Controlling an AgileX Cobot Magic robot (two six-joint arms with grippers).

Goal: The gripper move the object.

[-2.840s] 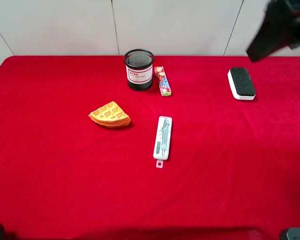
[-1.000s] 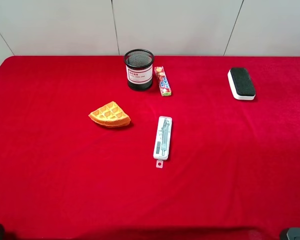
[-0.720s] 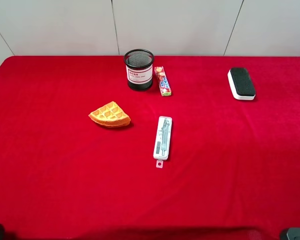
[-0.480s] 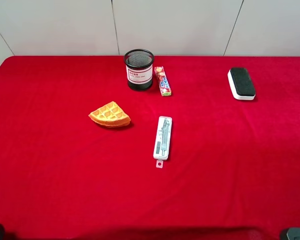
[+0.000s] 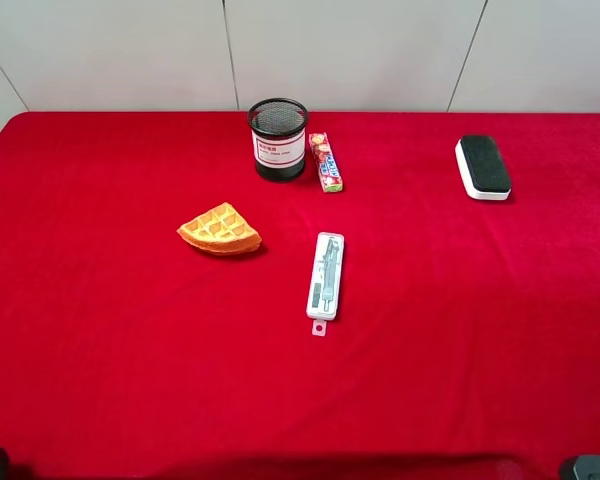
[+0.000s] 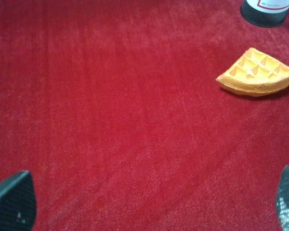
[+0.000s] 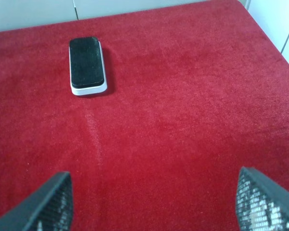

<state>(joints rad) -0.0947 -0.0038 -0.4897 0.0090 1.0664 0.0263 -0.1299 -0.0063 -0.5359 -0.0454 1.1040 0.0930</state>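
The black wire-mesh pen cup with a white-and-red label stands upright at the back middle of the red table. Its base also shows at the edge of the left wrist view. My left gripper is open and empty, high over bare cloth, well short of the cup, with the waffle between them. My right gripper is open and empty over the right side of the table, facing the eraser. In the high view only dark bits of the arms show in the bottom corners.
A candy pack lies right beside the cup. An orange waffle wedge lies in front of the cup, to the left. A white boxed tool lies mid-table. A black-and-white eraser lies at the back right.
The right arm that hung over the back right corner 2.8 s ago has left the high view. Nothing on the table has moved.
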